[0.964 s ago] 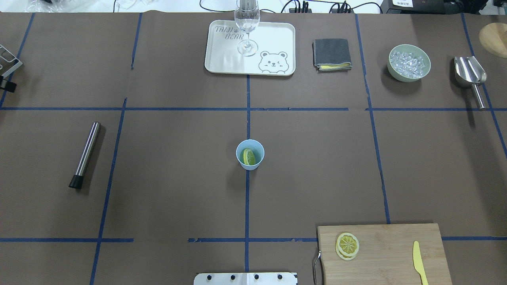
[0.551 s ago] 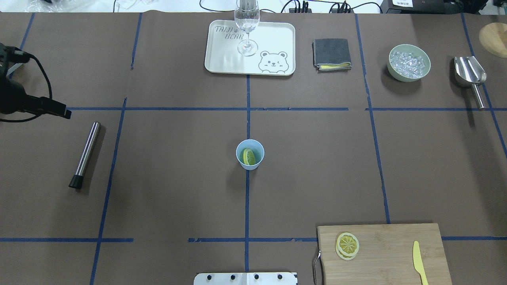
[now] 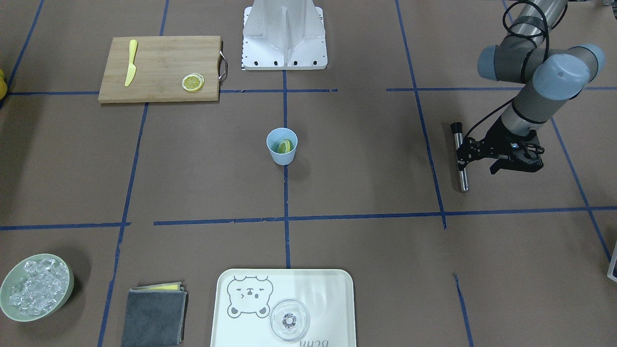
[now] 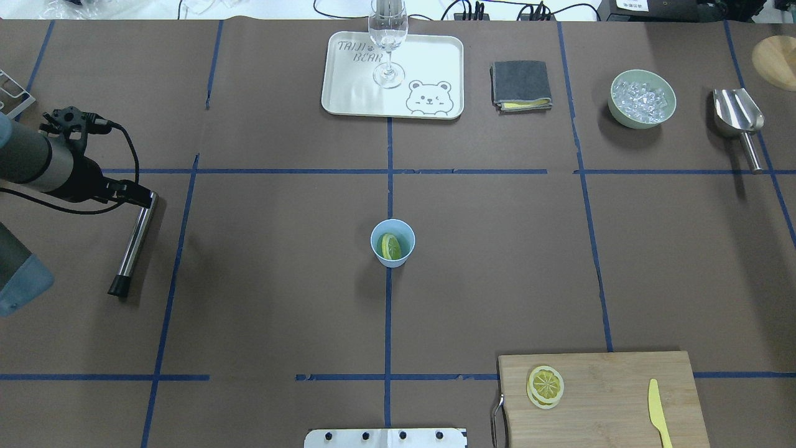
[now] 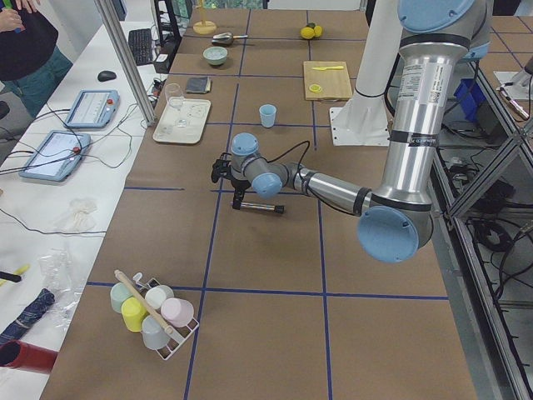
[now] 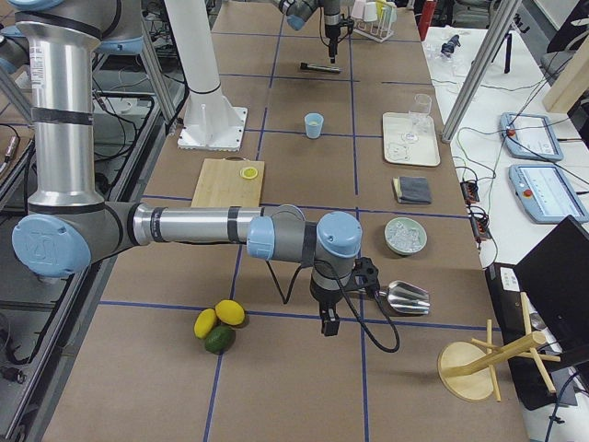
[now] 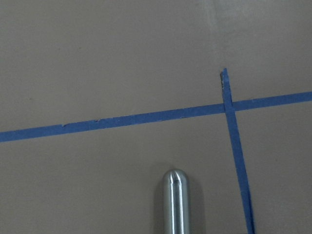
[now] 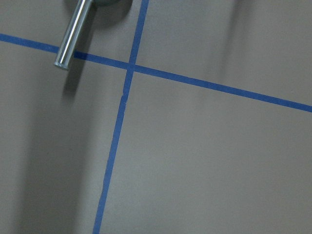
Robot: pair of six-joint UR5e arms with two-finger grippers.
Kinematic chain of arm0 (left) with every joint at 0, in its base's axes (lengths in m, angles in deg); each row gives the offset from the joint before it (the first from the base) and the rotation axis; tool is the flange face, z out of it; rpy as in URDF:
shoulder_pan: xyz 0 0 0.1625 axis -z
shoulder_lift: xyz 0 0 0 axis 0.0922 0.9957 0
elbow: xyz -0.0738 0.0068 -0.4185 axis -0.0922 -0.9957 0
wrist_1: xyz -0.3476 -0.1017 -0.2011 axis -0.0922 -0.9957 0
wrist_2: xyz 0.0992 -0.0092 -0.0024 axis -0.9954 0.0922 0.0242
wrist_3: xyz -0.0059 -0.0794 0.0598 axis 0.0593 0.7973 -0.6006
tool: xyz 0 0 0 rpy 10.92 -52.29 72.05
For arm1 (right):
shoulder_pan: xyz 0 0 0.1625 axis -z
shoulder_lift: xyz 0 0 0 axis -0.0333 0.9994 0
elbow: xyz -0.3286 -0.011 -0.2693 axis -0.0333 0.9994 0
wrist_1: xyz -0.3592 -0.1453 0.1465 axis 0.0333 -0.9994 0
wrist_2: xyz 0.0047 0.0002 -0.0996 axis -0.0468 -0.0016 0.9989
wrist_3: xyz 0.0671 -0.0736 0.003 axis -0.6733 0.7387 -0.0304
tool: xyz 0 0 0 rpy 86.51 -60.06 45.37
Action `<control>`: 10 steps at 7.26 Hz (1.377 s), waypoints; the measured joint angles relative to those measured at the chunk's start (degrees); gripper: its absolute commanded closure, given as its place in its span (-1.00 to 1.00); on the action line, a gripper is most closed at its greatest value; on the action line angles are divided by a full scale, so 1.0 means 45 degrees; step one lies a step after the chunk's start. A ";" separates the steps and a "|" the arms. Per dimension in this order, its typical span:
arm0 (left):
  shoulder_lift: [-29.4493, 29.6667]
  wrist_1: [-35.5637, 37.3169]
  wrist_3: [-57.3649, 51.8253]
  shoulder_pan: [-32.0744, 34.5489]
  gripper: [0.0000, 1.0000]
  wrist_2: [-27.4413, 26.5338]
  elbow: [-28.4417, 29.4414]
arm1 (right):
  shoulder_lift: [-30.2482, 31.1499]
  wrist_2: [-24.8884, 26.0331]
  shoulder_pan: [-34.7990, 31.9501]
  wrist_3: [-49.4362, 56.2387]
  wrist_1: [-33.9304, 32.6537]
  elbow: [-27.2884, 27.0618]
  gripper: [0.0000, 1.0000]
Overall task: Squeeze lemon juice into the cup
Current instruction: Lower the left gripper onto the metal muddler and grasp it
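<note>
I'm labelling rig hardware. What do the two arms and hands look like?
The left arm and right arm are silver-grey tubes with light-blue joint caps. The left hand and right hand are black, each with a loose black cable.
</note>
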 measured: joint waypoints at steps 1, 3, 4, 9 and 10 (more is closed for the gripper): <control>0.0039 -0.0004 0.0106 -0.0176 -0.46 -0.0133 0.0110 | 0.0006 0.0002 0.0000 0.0008 0.0000 -0.0008 -1.00; 0.0100 0.0013 0.0144 -0.0363 -0.01 -0.0313 0.0292 | 0.0004 0.0014 0.0000 0.0014 0.0000 -0.0015 -1.00; 0.0226 0.0016 0.0091 -0.0422 0.00 -0.0365 0.0488 | 0.0002 0.0016 0.0000 0.0018 0.0000 -0.0015 -1.00; 0.0608 0.0028 -0.1174 -0.0474 0.21 -0.0393 0.0996 | -0.0036 0.0017 0.0000 -0.0009 0.0000 -0.0012 -1.00; 0.0611 0.0027 -0.1200 -0.0477 0.20 -0.0393 0.1003 | -0.0037 0.0017 0.0000 -0.0027 0.0000 -0.0015 -1.00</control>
